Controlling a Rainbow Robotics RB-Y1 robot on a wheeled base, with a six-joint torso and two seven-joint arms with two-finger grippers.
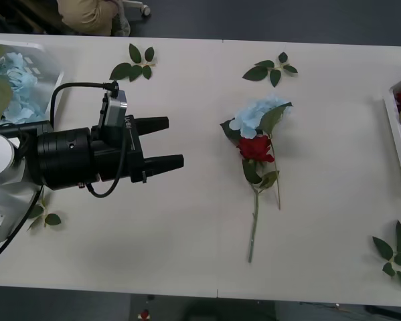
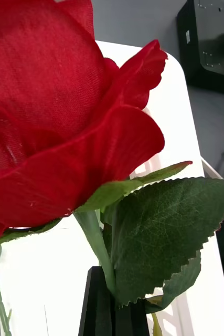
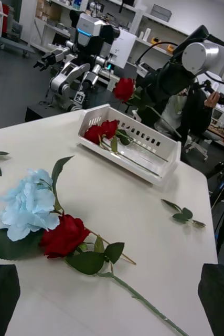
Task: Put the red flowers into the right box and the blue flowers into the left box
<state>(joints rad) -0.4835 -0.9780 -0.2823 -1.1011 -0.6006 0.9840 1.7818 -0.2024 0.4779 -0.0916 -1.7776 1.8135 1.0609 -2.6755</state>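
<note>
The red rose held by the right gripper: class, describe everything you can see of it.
The red rose is an artificial bloom of deep-red, fabric-like petals on a thin green stem with serrated dark green leaves. The right gripper has its black jaws shut on the stem just below the bloom. In the left wrist view the rose hangs in the air above the white slotted box, which already holds red roses.

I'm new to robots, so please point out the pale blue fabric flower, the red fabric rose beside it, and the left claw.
Pale blue fabric flower (image 1: pixel 257 112), front view, petals.
Red fabric rose (image 1: pixel 256 148), front view, bloom.
Left claw (image 1: pixel 175 142), front view, between fingertips.
</note>
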